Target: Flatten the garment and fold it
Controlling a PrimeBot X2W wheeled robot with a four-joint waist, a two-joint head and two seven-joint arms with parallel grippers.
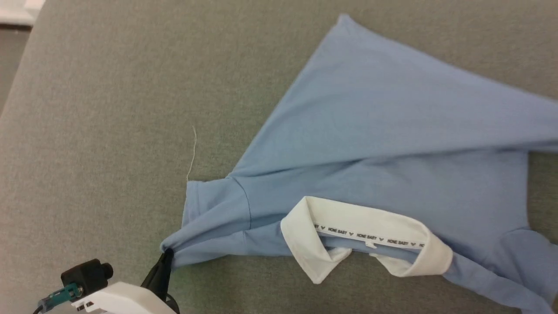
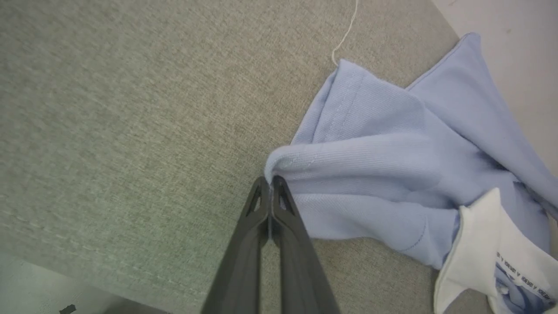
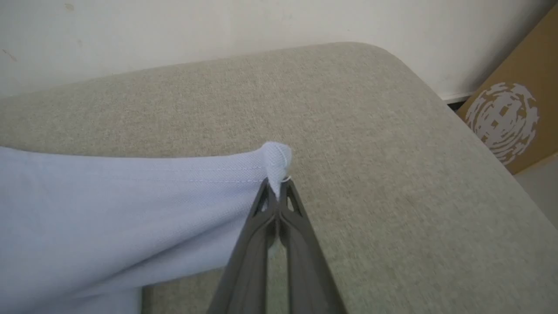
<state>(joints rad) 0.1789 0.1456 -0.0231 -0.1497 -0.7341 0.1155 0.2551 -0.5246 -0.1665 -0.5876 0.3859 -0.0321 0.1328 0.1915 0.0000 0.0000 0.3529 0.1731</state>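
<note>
The light blue polo garment [image 1: 375, 131] lies spread across the grey cushioned surface [image 1: 109, 131], its white collar [image 1: 370, 235] toward the near edge. My left gripper [image 1: 168, 255] is shut on a bunched fold of the left sleeve [image 2: 348, 152], its tips [image 2: 271, 183] pinching the cloth. In the right wrist view my right gripper [image 3: 277, 185] is shut on a hemmed corner of the garment [image 3: 130, 205], which stretches away to the left of that view. The placket and chest logo are hidden.
A loose pale thread [image 1: 192, 152] trails from the sleeve over the surface. Beyond the surface's rounded far corner stand a white wall [image 3: 218, 30] and a brown cardboard box [image 3: 510, 113]. Bare grey surface lies to the left of the garment.
</note>
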